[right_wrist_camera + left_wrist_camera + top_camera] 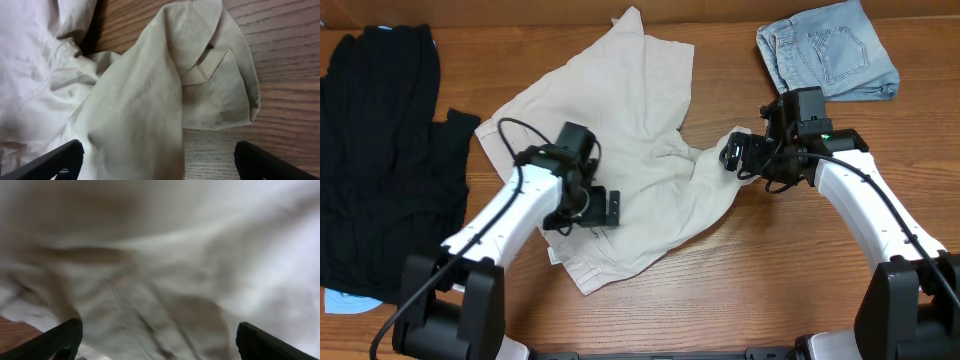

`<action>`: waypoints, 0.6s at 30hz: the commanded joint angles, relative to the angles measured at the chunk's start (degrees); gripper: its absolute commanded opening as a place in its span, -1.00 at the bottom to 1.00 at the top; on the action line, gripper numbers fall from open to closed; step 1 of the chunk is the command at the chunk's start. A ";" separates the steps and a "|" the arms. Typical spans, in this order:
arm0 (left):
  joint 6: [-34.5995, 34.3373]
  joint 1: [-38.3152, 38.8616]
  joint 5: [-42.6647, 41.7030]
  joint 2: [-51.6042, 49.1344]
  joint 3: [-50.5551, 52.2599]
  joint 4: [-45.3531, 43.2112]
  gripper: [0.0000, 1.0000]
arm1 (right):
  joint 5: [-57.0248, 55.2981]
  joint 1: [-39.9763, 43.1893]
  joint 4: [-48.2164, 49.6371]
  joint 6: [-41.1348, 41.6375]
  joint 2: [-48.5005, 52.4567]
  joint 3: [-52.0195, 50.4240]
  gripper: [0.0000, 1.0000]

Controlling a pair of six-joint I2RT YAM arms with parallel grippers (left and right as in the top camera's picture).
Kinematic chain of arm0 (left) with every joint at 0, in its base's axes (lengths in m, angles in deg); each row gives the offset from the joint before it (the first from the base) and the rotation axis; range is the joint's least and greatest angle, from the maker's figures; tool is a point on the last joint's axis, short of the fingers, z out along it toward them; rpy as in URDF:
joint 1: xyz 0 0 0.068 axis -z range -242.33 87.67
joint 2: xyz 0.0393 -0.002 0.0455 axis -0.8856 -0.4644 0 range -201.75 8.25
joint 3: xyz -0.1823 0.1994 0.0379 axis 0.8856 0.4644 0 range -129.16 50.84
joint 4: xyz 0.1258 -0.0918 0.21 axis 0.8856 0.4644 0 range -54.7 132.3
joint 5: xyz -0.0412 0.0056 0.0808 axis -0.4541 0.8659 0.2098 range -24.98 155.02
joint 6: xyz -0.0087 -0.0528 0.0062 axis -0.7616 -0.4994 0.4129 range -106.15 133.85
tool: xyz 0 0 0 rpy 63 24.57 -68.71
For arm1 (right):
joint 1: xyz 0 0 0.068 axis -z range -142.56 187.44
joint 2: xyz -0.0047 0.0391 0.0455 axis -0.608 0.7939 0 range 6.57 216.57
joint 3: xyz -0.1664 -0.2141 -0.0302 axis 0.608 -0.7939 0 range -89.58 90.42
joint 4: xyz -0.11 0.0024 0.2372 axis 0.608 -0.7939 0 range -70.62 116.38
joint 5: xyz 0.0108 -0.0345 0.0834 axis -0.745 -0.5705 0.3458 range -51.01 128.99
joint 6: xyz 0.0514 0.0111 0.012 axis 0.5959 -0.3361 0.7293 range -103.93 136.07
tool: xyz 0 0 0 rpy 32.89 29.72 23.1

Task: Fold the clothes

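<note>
Overhead, how far along is the folding?

Hardly begun, I'd judge. The shorts (620, 150) lie open and rumpled mid-bench, with no clean fold in them. Black clothes (380, 150) are heaped at the left edge, and jeans (830, 50) lie compact at the far right corner.

Which way do the shorts point?

Their long axis is diagonal, from the near edge left of centre toward the middle of the far edge. A small white label (552, 256) shows at the near end, so that end is probably the waistband, though the creases make it hard to be sure. One part trails off to the right and is bunched there.

And the grippers?

The left gripper (159, 335) hangs low over the near-left cloth, fingers wide apart, nothing pinched. The right gripper (159, 157) is over the bunched right end, fingers also apart. Cloth lies beneath it but is not clamped.

What's left?

Nearly everything, I'd say: spread the shorts flat, lay one leg over the other, then fold along the length. The black heap looks untouched too.
</note>
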 commanded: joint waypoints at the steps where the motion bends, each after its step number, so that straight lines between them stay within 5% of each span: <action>1: -1.18 -4.94 1.57 -2.84 0.72 -1.05 1.00 | 0.50 0.11 0.17 0.04 0.07 1.49 1.00; 18: 2.08 -16.41 7.30 -5.27 0.72 -8.61 0.99 | -0.81 0.11 -0.70 1.99 0.07 1.46 1.00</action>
